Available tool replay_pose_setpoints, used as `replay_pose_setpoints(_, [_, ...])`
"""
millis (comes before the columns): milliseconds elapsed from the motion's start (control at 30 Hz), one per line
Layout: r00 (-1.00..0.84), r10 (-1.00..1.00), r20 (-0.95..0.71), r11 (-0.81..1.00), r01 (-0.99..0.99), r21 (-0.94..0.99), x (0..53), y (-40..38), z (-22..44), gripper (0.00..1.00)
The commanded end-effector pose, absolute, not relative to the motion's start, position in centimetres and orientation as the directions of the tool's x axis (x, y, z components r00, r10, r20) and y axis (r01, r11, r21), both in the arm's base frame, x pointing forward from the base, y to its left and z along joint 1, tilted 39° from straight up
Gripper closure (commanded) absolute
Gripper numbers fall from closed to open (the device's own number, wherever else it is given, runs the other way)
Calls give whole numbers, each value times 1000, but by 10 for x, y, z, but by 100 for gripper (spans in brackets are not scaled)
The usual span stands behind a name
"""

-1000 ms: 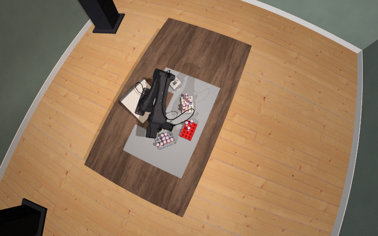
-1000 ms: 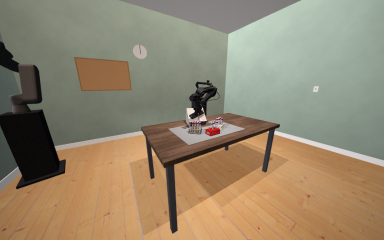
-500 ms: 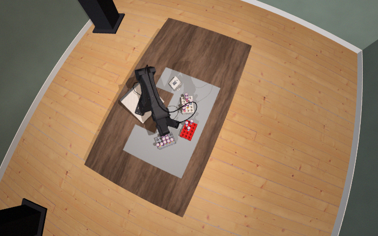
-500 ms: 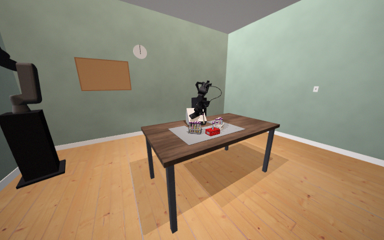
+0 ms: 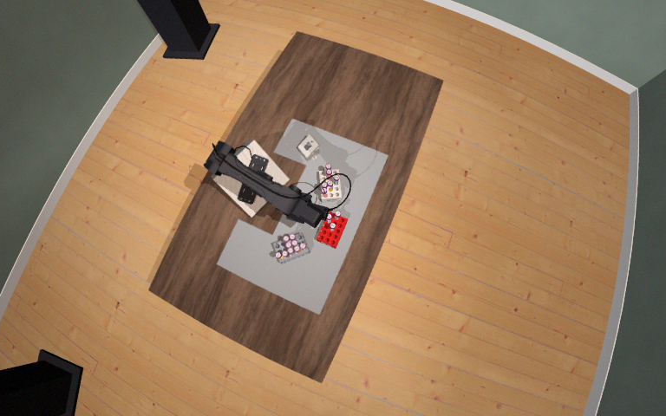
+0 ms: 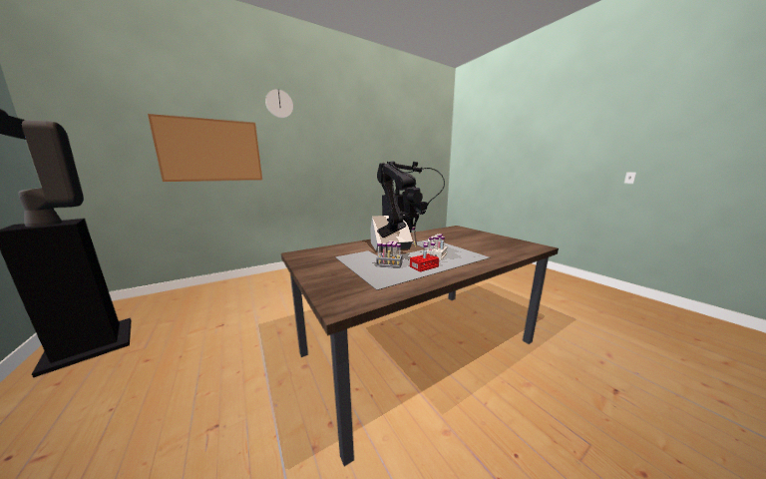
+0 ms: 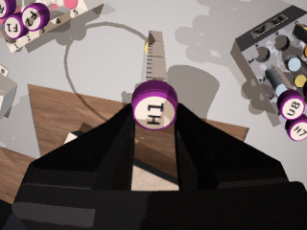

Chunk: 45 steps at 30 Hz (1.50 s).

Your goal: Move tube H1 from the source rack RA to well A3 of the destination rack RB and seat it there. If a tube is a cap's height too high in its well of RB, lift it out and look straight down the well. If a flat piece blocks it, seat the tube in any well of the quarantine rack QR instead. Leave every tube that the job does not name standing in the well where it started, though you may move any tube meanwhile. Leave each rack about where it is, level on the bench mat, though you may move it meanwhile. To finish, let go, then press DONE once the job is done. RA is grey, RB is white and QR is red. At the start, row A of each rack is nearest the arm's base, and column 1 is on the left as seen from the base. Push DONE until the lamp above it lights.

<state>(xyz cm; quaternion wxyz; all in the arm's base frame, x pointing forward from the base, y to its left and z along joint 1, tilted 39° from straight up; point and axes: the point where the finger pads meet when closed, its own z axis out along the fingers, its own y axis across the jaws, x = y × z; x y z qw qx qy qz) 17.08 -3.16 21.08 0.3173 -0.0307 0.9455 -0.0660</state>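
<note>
Red rack's tubes (image 5: 332, 225) (image 6: 425, 248) stand up, obstructing low pass

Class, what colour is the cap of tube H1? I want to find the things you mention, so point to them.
Purple (image 7: 154, 91), with a white top; clearest in the wrist view.

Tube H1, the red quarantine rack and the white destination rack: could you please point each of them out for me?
Tube H1 (image 6: 414, 235) (image 7: 154, 106): exterior and wrist views, its upper part and its cap.
Red quarantine rack (image 5: 337, 238) (image 6: 424, 262): top and exterior views, its top face and its body.
White destination rack (image 5: 337, 198) (image 7: 50, 26): top and wrist views, its edge.

Green walls (image 6: 554, 118); wall clock (image 6: 279, 103); pale plank floor (image 5: 481, 231) (image 6: 197, 385).
</note>
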Motion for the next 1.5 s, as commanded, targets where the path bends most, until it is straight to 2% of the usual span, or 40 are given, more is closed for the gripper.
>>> replay_pose_setpoints(0, [-809, 13, -587, 960, 174, -218, 180, -40, 225, 100])
replay_pose_setpoints(567, [-798, 16, -602, 961, 178, -211, 197, -22, 235, 100])
replay_pose_setpoints(833, [-724, 268, -636, 923, 382, -45, 197, -22, 235, 100])
replay_pose_setpoints(933, [-711, 299, -637, 914, 406, -24, 197, -22, 235, 100])
replay_pose_setpoints(1367, [-474, 655, -588, 704, 667, 246, 197, -22, 235, 100])
replay_pose_setpoints(1467, [-452, 678, -580, 681, 682, 265, 197, -22, 235, 100])
